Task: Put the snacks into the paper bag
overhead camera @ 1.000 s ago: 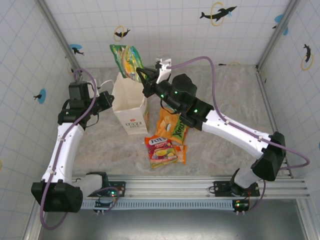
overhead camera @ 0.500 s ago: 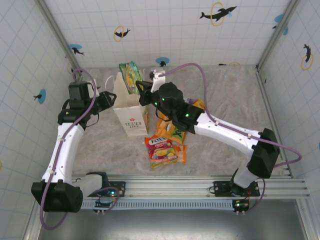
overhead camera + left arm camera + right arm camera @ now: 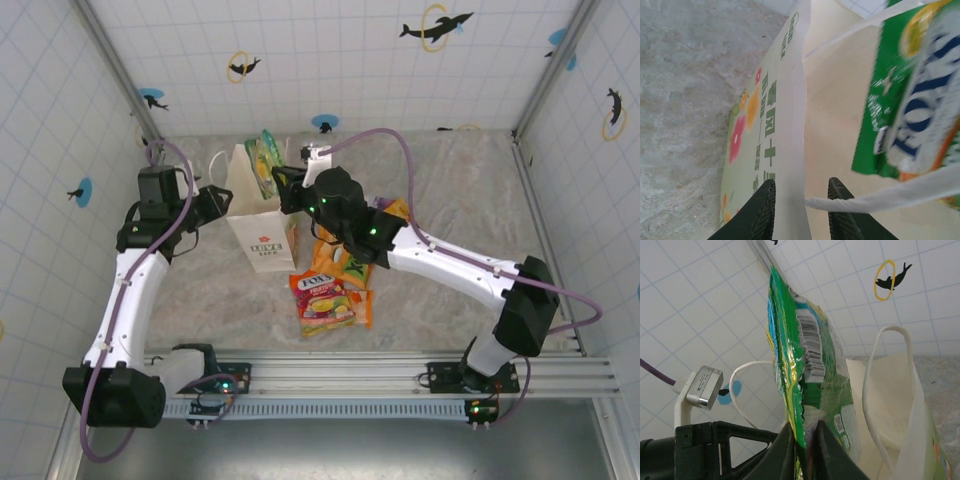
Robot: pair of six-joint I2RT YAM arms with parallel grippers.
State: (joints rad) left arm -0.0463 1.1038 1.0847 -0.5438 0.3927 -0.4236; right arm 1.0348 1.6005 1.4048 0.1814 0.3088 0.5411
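The green packet [image 3: 262,160] has dropped lower and is now partly inside the mouth of the paper bag [image 3: 262,238]. The right end effector [image 3: 802,434], at the bag's 2 o'clock, still pinches the packet's edge, so letting go looks next. The left end effector [image 3: 802,184], at 9 o'clock, stands a little open around the bag's wall. More snacks [image 3: 325,300] wait on the surface [image 3: 450,180] at 4 o'clock.

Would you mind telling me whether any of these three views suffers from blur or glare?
Left wrist: the green packet is smeared and soft at close range, while the print on the paper bag reads clearly. Right wrist: the packet's barcode is sharp, with glare along its crinkled foil edge. Top external: evenly lit, with soft shadows.
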